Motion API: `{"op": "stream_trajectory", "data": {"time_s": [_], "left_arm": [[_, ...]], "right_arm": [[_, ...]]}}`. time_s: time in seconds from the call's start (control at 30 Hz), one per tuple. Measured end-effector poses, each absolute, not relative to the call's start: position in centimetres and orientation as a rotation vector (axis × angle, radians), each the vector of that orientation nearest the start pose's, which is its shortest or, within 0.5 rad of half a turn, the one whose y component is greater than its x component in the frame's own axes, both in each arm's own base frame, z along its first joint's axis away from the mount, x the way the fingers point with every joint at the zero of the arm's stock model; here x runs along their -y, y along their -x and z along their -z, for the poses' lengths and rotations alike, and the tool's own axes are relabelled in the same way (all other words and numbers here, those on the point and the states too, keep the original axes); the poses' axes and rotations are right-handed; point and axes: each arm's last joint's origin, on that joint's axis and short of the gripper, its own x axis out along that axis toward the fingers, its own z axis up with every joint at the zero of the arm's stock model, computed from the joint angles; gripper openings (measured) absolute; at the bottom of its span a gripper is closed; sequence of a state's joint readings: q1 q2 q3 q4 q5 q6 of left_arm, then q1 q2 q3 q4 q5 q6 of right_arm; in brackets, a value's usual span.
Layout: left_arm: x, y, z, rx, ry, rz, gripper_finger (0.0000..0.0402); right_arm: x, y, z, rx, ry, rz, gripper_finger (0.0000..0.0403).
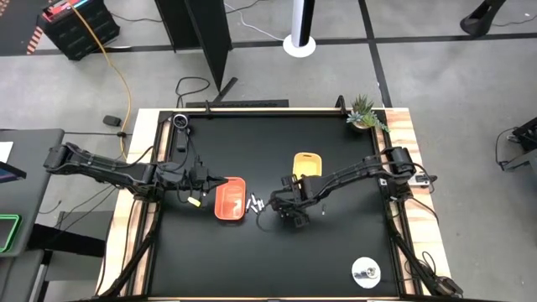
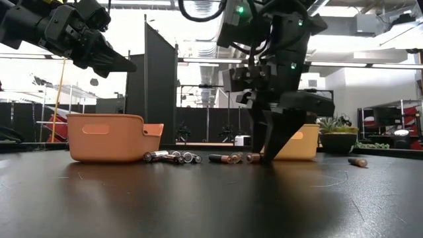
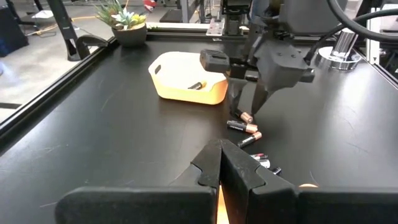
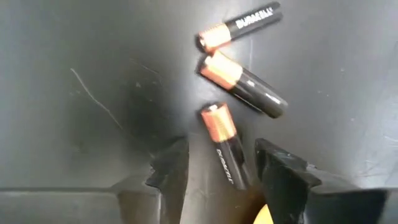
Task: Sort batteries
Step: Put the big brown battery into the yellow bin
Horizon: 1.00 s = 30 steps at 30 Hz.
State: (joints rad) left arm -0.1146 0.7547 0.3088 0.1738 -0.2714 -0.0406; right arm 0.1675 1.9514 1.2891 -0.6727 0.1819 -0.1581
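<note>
Black table (image 1: 336, 252), right tool (image 4: 214, 165) parted astride a half-hidden battery (image 4: 219, 134); left tool (image 3: 220, 163) pinched closed, aloft.

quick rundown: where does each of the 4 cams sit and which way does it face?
High: overhead, straight down on the black table; both arms, orange tray, yellow tray.
Low: table height, level across into the room; right tool planted by the batteries, left arm raised.
Left wrist: on the left arm, facing the yellow tray; shut left tool in front, right arm beyond.
Right wrist: on the right arm, straight down; open right tool straddling one of three copper-top batteries.
Shared: both wrist views show those copper-top batteries.
</note>
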Motion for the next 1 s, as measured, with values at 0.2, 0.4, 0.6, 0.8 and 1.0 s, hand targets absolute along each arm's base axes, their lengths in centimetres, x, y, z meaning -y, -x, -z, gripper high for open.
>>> {"op": "stream_trajectory", "data": {"time_s": [0.2, 0.4, 0.6, 0.8, 1.0], "left_arm": [[1.1, -16.7, -20.7, -0.264, -0.012, -0.161, 0.0000], [1.1, -16.7, -20.7, -0.264, -0.012, -0.161, 0.0000], [1.1, -16.7, -20.7, -0.264, -0.011, -0.161, 0.0000], [1.1, -16.7, -20.7, -0.263, -0.011, -0.161, 0.0000], [1.1, -16.7, -20.7, -0.263, -0.011, -0.161, 0.0000]], "right_arm": [[-5.7, -36.6, -15.1, -1.317, 0.353, -0.125, 0.0145], [-6.3, -36.6, -15.1, -1.312, 0.354, -0.175, 0.0111], [-7.1, -36.5, -15.1, -1.306, 0.357, -0.204, 0.0078], [-7.8, -36.4, -15.1, -1.297, 0.333, -0.192, 0.0044], [-8.3, -36.7, -14.3, -1.304, 0.304, -0.170, 0.0058]]}}
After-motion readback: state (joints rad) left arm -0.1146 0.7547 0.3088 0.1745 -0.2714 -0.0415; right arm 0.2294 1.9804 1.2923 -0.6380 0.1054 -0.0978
